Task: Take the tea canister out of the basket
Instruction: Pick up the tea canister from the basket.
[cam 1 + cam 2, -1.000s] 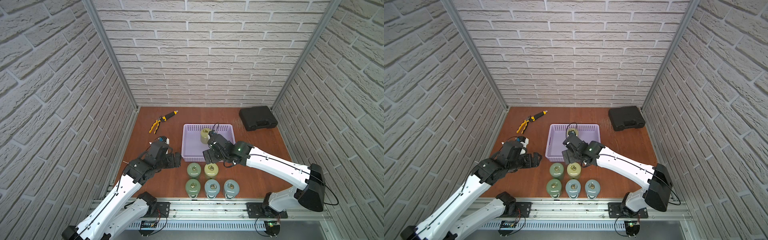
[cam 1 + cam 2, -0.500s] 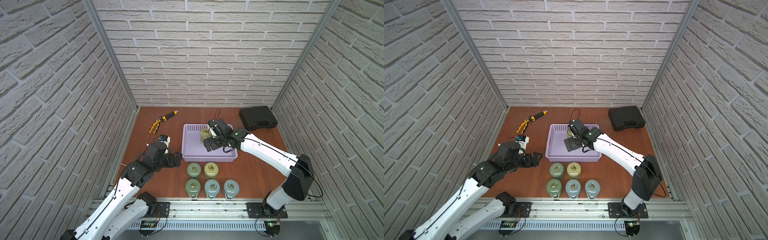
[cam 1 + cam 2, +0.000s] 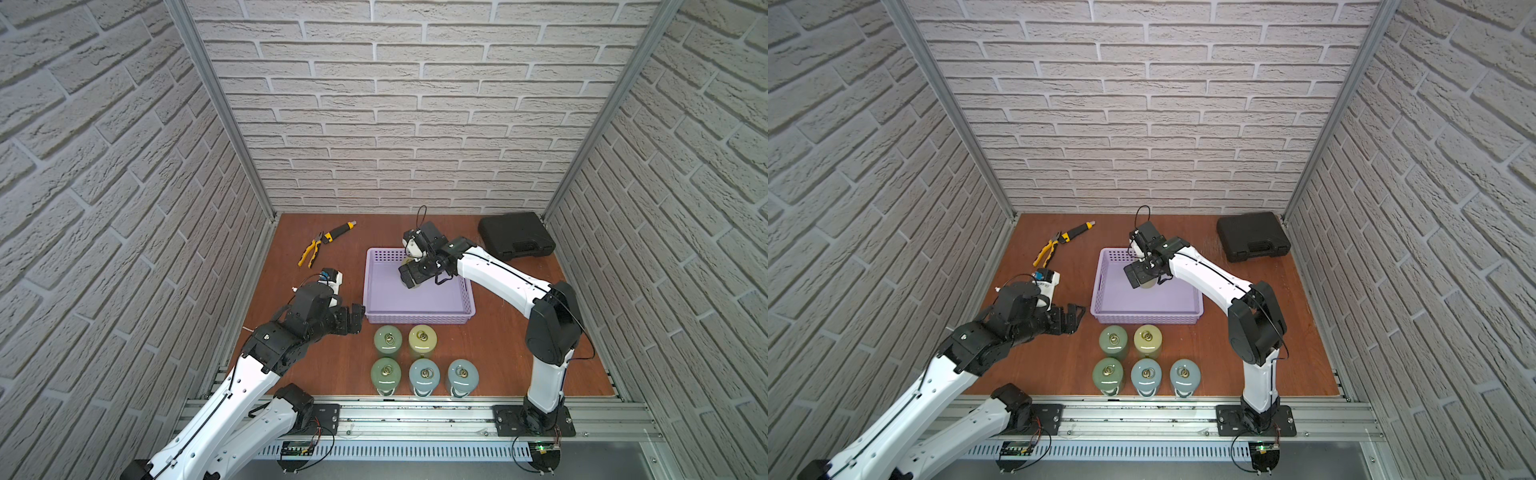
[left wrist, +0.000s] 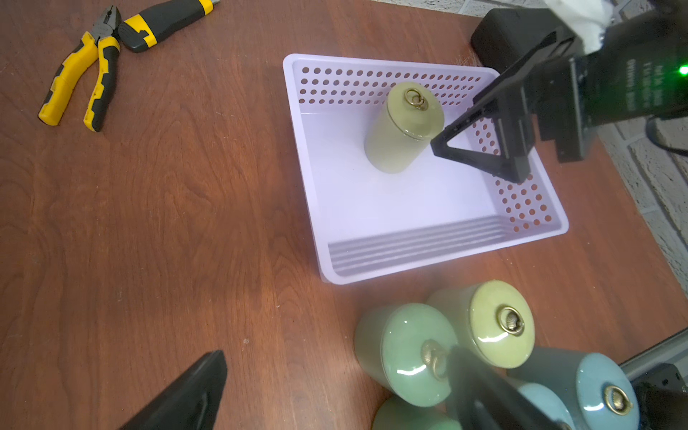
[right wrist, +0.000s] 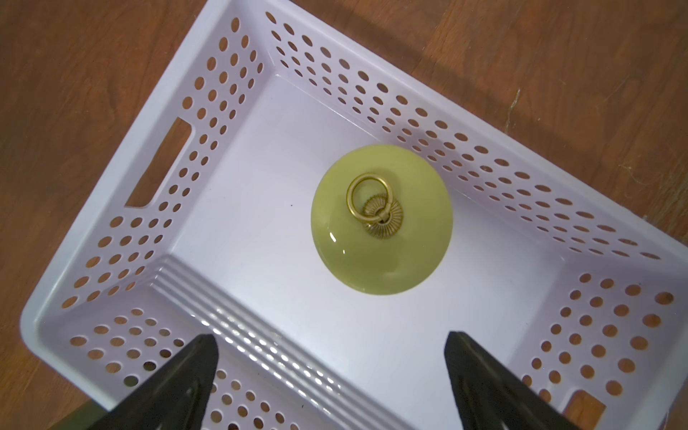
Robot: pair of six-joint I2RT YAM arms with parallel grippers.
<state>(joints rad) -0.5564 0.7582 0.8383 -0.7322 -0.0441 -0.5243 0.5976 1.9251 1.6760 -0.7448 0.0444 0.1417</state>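
Inside basket (image 5: 238, 82), near far wall, tea canister (image 5: 381, 219) stood upright. Your right gripper (image 5: 331, 337) hung over it, jaws spread, holding nothing. Your left gripper (image 4: 338, 355), also spread, was beside basket. Print on right gripper unreadable.

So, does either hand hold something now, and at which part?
Nothing is held. The right hand is open over the yellow-green canister in the basket, not gripping it; the left hand is open and empty.

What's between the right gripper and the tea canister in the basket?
Nothing: in the right wrist view, only bare floor of the basket shows between the open right gripper and the tea canister.
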